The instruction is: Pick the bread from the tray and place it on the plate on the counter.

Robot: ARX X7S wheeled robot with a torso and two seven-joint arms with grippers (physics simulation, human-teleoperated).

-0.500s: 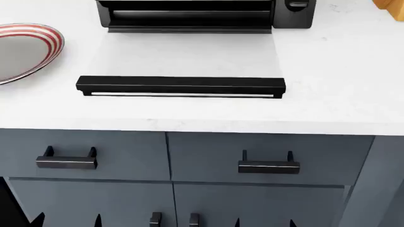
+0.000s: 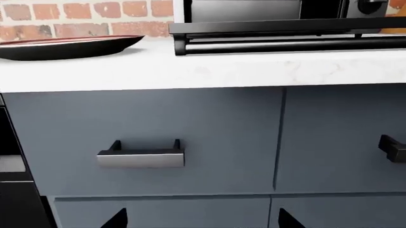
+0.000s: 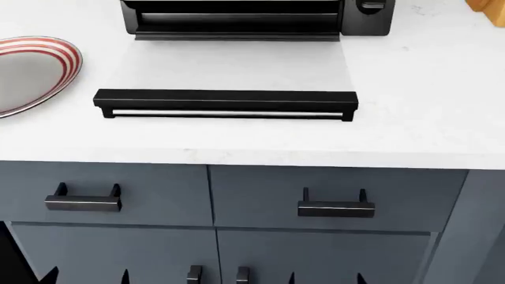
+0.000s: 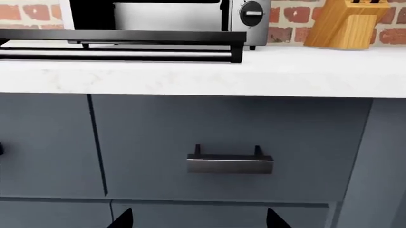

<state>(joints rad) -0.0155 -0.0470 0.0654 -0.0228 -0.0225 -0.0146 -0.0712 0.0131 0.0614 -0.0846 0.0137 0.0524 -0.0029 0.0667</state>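
Note:
The plate [image 3: 32, 77], grey with a red-and-white striped rim, sits at the far left of the white counter [image 3: 426, 106]; it also shows in the left wrist view [image 2: 70, 46]. The bread and the tray are not in view. My left gripper [image 3: 87, 276] and my right gripper [image 3: 327, 278] hang low in front of the grey-blue drawers, below the counter edge. Only their dark fingertips show, set wide apart, with nothing between them. Both are open in the wrist views too: the left gripper [image 2: 199, 219] and the right gripper [image 4: 198, 218].
A black toaster oven [image 3: 236, 18] stands at the back of the counter, its door down and its black bar handle [image 3: 225, 105] with a silver strip out over the worktop. A wooden knife block [image 4: 345, 23] stands at the back right. Drawer handles [image 3: 335, 208] jut out below.
In the head view the black bar handle sits slightly higher and the plate slightly lower. The fingertips stay at the bottom edge.

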